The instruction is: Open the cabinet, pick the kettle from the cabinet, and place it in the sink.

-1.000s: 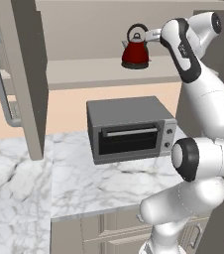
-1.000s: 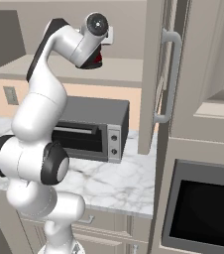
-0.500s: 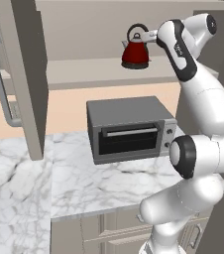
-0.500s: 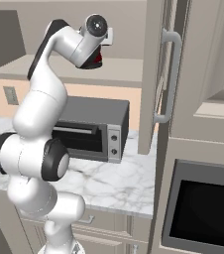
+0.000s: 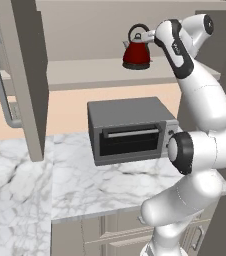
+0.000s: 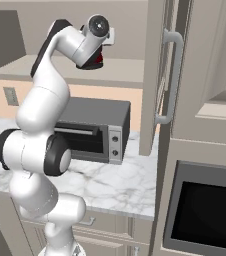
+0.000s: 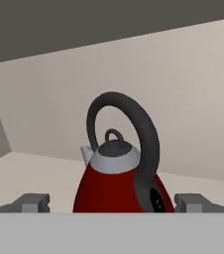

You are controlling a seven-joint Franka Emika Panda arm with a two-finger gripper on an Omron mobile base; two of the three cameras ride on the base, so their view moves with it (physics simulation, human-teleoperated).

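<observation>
Facing the kettle [image 7: 119, 183] with pincer [image 7: 113, 203] released, tips flanking it; probably rigid, smooth, bottom-heavy; best taken by loop handle [image 7: 146, 134].

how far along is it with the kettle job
Done: the cabinet doors stand open, baring the shelf. In hand: the gripper is at the kettle on that shelf, open, with a finger on either side of the red body in the hand view; no grip yet. Left: closing on the kettle, lifting it out and carrying it to the sink.
</observation>
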